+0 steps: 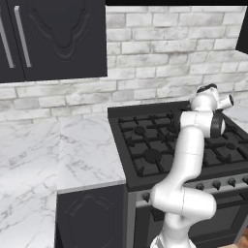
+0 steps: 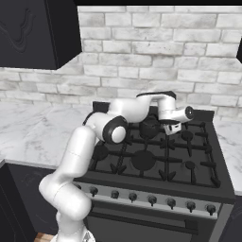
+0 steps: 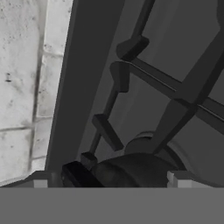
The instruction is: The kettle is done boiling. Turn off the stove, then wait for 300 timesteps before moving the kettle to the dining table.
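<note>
Pincer (image 3: 109, 180) spread wide just above the kettle (image 3: 135, 168) on the stove (image 2: 198, 177), fingers astride it.

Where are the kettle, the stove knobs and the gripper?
kettle (image 2: 150, 126): right base view, its round body.
stove knobs (image 2: 152, 199): right base view, middle knob.
gripper (image 2: 171, 128): right base view, between its fingertips.

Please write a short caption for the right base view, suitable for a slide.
White robot arm's open end effector hovering beside small black kettle on wide black gas stove.
</note>
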{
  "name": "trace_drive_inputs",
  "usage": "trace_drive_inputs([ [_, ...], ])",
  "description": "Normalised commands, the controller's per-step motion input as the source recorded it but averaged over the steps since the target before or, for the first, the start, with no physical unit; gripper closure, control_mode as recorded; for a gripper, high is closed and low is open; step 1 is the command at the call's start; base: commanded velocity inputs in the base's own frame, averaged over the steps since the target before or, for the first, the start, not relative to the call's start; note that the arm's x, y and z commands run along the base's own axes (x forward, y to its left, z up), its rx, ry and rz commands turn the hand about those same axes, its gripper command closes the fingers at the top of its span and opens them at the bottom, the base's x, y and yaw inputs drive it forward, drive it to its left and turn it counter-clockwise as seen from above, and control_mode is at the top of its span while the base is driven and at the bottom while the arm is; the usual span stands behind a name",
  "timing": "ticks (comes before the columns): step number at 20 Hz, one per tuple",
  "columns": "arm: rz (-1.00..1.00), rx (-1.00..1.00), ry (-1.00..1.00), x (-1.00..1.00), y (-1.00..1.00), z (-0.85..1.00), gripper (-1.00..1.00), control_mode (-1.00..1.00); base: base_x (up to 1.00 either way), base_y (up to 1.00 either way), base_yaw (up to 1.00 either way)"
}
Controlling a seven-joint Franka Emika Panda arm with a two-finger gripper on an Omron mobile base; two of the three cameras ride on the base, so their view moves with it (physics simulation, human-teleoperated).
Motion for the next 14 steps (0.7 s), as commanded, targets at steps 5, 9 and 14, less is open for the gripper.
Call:
trace_drive_inputs([
  [5,0.06,0.0,0.0,0.07,0.0,-0.06,-1.0,-1.0,0.0,0.0,0.0],
  [9,0.07,0.0,0.0,0.04,0.0,-0.04,-1.0,-1.0,0.0,0.0,0.0],
  [14,0.06,0.0,0.0,0.0,0.0,-0.02,-1.0,-1.0,0.0,0.0,0.0],
])
